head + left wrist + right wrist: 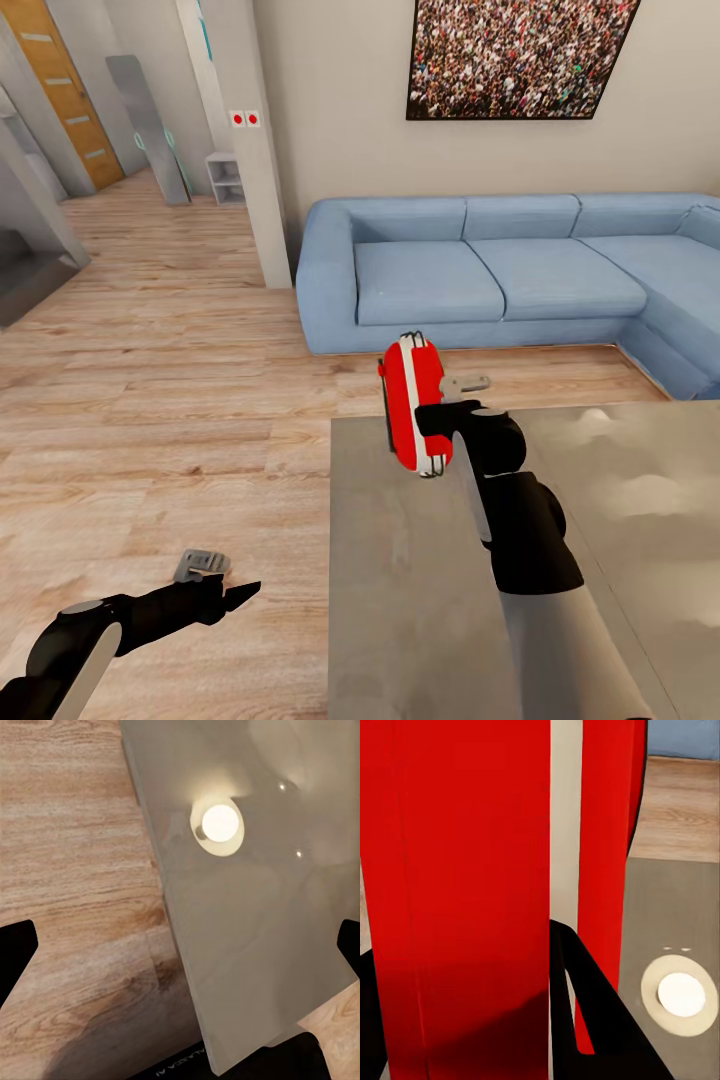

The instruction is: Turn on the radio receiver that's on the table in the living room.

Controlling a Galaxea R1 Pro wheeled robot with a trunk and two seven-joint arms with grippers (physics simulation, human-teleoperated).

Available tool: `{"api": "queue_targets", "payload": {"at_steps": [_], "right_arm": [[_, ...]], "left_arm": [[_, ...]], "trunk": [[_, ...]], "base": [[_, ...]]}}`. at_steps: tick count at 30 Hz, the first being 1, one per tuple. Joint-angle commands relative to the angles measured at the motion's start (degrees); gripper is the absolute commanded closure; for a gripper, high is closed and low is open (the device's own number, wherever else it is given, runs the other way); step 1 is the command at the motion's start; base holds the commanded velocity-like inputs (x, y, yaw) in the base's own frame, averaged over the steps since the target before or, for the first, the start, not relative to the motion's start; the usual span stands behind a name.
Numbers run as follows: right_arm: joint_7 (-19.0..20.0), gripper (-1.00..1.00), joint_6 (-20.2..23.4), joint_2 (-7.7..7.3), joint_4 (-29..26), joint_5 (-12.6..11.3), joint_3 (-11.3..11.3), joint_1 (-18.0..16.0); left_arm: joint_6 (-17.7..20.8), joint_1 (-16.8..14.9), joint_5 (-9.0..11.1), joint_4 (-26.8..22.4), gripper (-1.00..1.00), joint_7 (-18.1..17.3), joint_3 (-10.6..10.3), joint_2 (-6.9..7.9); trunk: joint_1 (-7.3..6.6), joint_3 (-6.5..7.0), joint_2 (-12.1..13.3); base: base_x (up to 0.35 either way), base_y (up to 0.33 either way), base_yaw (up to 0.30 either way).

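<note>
The red radio receiver with white trim stripes hangs on edge above the far left part of the glossy grey table. My right gripper is shut on it from the near side. In the right wrist view the radio's red body is very close, and a black finger lies against its white stripe. Its dial is hidden. My left gripper hovers low over the wood floor left of the table. It is open, with its fingertips wide apart and nothing between them.
A blue sectional sofa runs behind the table, under a framed crowd picture. A beige pillar stands at the sofa's left. A round white-cream glow shows on the table top. Open plank floor lies to the left.
</note>
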Motion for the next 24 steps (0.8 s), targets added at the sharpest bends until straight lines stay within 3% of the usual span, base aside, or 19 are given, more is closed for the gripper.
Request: {"api": "queue_targets", "payload": {"at_steps": [1,9,12,15,24], "right_arm": [[-0.03,1.0,0.0,0.0,-0.02,0.15,0.01,-0.01],[-0.32,1.0,0.0,0.0,0.14,0.31,0.04,-0.01],[-0.65,1.0,0.0,0.0,-0.04,1.45,0.28,-0.01],[-0.87,1.0,0.0,0.0,-0.1,3.12,1.9,-0.01],[-0.94,1.0,0.0,0.0,-0.12,3.78,3.02,-0.01]], "left_arm": [[0.0,0.0,0.0,0.0,-1.0,0.0,0.0,0.0],[0.0,-0.01,0.0,0.0,-1.0,-0.03,0.0,0.0],[0.0,-0.01,0.0,0.0,-1.0,-0.04,0.0,0.0],[0.0,0.0,0.0,0.0,-1.0,-0.08,0.0,0.0],[0.0,0.0,0.0,0.0,-1.0,-0.09,0.0,0.0]], "trunk": [[0.0,0.0,0.0],[0.0,0.0,0.0],[0.0,0.0,0.0],[0.0,0.0,0.0],[0.0,0.0,0.0]], "base": [[0.0,0.0,0.0],[0.0,0.0,0.0],[0.0,0.0,0.0],[0.0,0.0,0.0],[0.0,0.0,0.0]]}}
